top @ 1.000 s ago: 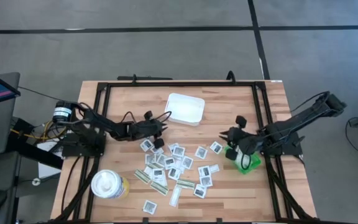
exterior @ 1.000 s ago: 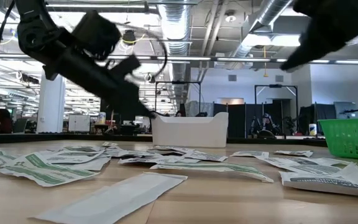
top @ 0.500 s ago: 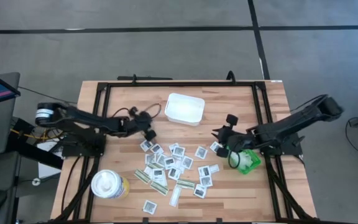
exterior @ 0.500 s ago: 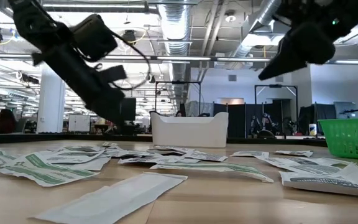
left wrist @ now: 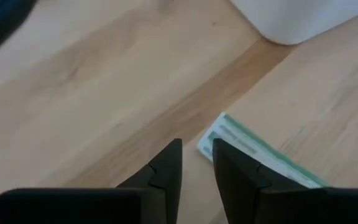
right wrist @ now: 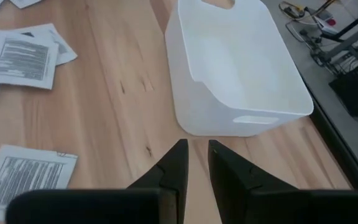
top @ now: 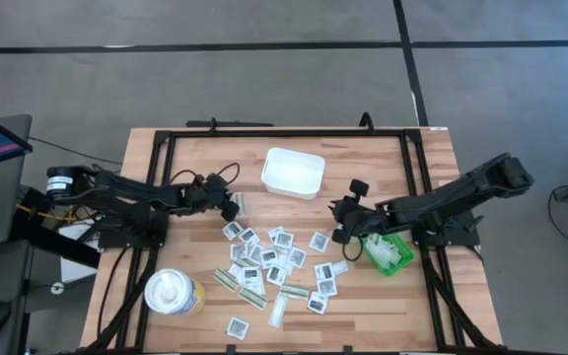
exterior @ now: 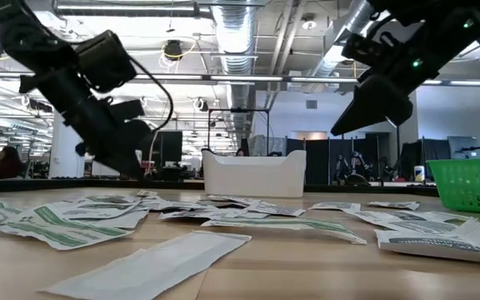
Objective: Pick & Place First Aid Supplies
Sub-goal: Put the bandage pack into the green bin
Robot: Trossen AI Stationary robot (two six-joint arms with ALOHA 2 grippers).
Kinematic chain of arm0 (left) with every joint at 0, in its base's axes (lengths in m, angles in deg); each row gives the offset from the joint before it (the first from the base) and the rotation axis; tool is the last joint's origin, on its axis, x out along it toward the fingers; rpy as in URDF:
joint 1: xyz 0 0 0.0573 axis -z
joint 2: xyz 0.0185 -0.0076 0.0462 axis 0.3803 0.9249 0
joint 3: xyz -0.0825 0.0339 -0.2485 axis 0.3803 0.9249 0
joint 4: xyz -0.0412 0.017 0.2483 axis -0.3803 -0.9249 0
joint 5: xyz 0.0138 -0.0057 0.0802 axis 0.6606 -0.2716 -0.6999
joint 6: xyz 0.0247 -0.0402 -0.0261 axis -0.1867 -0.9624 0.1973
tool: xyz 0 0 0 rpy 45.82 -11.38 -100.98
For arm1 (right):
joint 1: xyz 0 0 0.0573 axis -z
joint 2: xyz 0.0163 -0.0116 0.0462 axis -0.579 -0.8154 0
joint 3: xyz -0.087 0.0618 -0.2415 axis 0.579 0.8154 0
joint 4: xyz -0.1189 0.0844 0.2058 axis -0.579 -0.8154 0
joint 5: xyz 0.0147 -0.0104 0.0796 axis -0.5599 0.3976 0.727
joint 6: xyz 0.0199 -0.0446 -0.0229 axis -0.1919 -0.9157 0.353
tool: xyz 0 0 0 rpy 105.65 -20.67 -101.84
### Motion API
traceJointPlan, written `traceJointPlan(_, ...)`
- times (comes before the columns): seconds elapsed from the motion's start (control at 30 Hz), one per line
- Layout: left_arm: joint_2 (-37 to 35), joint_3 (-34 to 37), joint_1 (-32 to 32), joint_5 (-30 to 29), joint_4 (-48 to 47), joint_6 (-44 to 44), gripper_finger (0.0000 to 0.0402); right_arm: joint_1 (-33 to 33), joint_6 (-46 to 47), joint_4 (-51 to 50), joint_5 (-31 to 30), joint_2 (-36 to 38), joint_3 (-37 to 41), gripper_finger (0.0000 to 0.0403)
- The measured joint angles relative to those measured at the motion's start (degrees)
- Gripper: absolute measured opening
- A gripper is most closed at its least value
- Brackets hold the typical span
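Arms reach inward over the wooden table (top: pixel 205 158): left gripper (left wrist: pixel 196 151) slightly parted above a white-and-olive strip packet (left wrist: pixel 253 152); right gripper (right wrist: pixel 196 151) narrowly parted, empty, facing the white rectangular plastic tray (right wrist: pixel 238 68).

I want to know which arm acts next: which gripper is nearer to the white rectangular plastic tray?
Right, narrowly. The right gripper hangs just off the white rectangular plastic tray, toward the green bin; the left gripper is off its opposite corner.
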Motion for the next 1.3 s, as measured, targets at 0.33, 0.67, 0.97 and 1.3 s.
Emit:
traceJointPlan(0.33,2.91,1.34,-0.65,3.86,9.11,-0.65,0.0139,1.02,-2.94,1.82,3.02,-0.67,-0.04,0.0056)
traceJointPlan(0.67,11.11,1.33,-3.65,3.09,12.94,-0.69,0.0151,0.98,-2.94,1.80,3.01,-0.67,-0.04,0.0056)
traceJointPlan(0.97,13.00,1.39,-3.56,2.72,17.05,1.18,0.0046,1.81,-3.61,6.55,8.58,-0.65,-0.04,0.0058)
traceJointPlan(1.3,13.23,1.61,0.96,10.51,28.60,5.03,0.0005,0.35,-0.73,9.86,12.61,-0.71,-0.04,0.0126)
